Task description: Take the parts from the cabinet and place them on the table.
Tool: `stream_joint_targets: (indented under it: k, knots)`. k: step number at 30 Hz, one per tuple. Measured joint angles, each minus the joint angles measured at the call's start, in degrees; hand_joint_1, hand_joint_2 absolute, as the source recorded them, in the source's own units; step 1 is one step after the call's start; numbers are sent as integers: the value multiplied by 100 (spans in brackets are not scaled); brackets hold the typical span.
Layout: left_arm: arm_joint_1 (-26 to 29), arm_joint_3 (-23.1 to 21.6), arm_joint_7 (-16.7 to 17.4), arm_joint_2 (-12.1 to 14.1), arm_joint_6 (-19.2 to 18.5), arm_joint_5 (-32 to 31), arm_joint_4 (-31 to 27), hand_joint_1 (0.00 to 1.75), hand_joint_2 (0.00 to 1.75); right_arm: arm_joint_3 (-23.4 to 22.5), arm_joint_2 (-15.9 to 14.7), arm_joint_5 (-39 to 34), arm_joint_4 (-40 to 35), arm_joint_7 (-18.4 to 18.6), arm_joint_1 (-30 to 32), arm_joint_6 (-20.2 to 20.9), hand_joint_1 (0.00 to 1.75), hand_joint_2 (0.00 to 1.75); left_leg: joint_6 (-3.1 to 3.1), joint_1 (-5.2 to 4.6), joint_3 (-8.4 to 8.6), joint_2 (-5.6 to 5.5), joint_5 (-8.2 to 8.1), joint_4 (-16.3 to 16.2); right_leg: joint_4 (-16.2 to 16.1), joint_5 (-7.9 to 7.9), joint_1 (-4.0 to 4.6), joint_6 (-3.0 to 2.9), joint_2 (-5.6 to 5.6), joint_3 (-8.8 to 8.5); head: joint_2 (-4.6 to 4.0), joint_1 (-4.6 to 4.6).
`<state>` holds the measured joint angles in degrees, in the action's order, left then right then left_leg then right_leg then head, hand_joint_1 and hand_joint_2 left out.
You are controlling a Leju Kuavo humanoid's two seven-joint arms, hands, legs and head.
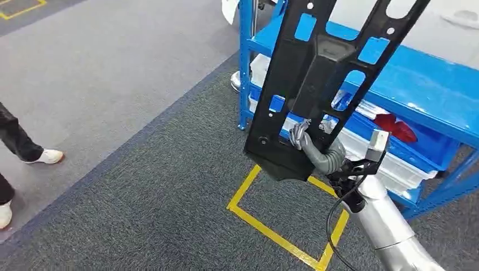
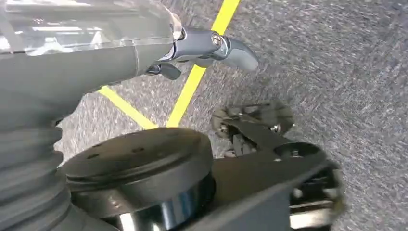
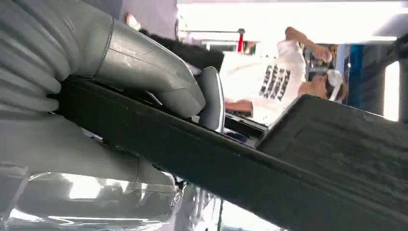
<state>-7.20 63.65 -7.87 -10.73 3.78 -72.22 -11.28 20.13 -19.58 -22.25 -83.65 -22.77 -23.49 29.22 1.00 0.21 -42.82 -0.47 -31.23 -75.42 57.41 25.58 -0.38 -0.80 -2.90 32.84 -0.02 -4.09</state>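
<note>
My right hand (image 1: 305, 138) grips a large black part (image 1: 316, 73), a long flat plastic panel with cut-out openings and a raised block at its middle. I hold it near its lower end, and it rises steeply, tilted, in front of the blue cabinet (image 1: 435, 93). Through the cut-outs the blue shelf surface shows. On the cabinet's lower shelf sits a white bin (image 1: 390, 161), and something red (image 1: 395, 127) lies just above it. In my right wrist view, my thick grey thumb (image 3: 149, 72) presses on one face of the black part (image 3: 240, 168) and a darker finger (image 3: 212, 98) curls over its edge.

My left hand (image 2: 211, 48) hangs over grey carpet (image 2: 346, 62), fingers loosely apart and holding nothing. Yellow tape (image 1: 271, 226) marks a square on the carpet below the part. At the far left, a person's legs and white shoes (image 1: 48, 156) stand on lighter floor.
</note>
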Motion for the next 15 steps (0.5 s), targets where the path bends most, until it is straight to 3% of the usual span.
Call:
stream_joint_targets:
  k: [1,2,3,4,5,7,9,10,11,12,13,14,15]
  knots:
    - [-3,-11,0,0,0,-7,0,0,175,-15,0,-2,-9,-7,30,0,175,175,2,4,191,23,183,339,5,5,1,8,-67,-1,0,0]
    - [-12,-22,-2,0,0,-18,0,0,175,-33,0,-2,-29,-13,52,-4,175,175,-7,4,502,82,427,893,12,14,0,20,-134,-5,0,-2]
    - [-23,-31,0,0,0,-22,0,0,175,-44,0,-2,-46,-28,59,-4,175,175,-26,-1,817,235,631,1444,26,27,2,39,-185,-16,0,0]
    - [-46,-35,2,0,-2,-22,0,0,175,-59,0,-2,-72,-33,65,-4,175,175,-94,-64,934,486,546,1706,28,38,31,61,-230,-16,0,-2]
    - [-62,-35,2,-4,-4,-13,0,0,175,-72,0,-2,-83,-31,57,0,175,175,-154,-66,933,383,613,1733,39,35,50,84,-274,-13,0,0]
    - [-58,-33,2,-4,4,15,0,0,175,-72,7,15,-92,-20,53,11,175,175,-192,-75,899,285,618,1713,32,26,53,137,-359,-24,0,-2]
    - [-53,-33,-4,-4,9,28,0,0,175,-70,15,42,-98,22,23,39,175,175,-283,-67,930,169,677,1786,19,41,33,216,-432,-55,0,0]
    - [-53,-33,-13,-11,13,31,0,0,175,-70,17,50,-101,46,-10,61,175,175,-306,-41,949,111,711,1825,116,155,-12,248,-224,-17,0,0]
    - [-68,-33,-18,-11,22,35,0,0,175,-72,17,48,-101,52,-40,79,175,175,-325,-34,935,67,728,1826,460,379,-16,264,43,134,0,2]
    - [-76,-33,-22,-11,28,39,0,0,175,-74,13,48,-92,57,-53,85,175,175,-342,-36,924,8,739,1824,932,610,-23,277,185,348,0,2]
    - [-73,-33,-22,-11,28,39,0,0,175,-74,15,48,-74,66,-53,96,175,175,-350,-42,916,-62,745,1823,1446,809,-23,286,240,593,0,2]
    - [-63,-33,-20,-11,28,42,0,0,175,-74,13,48,-57,74,-51,114,175,175,-354,-49,904,-133,751,1813,1807,896,-23,288,255,775,0,2]
    - [-47,-33,-20,-11,31,46,0,0,175,-72,15,46,-37,79,-49,125,175,175,-351,-51,897,-209,755,1800,1888,838,-23,282,260,836,0,2]
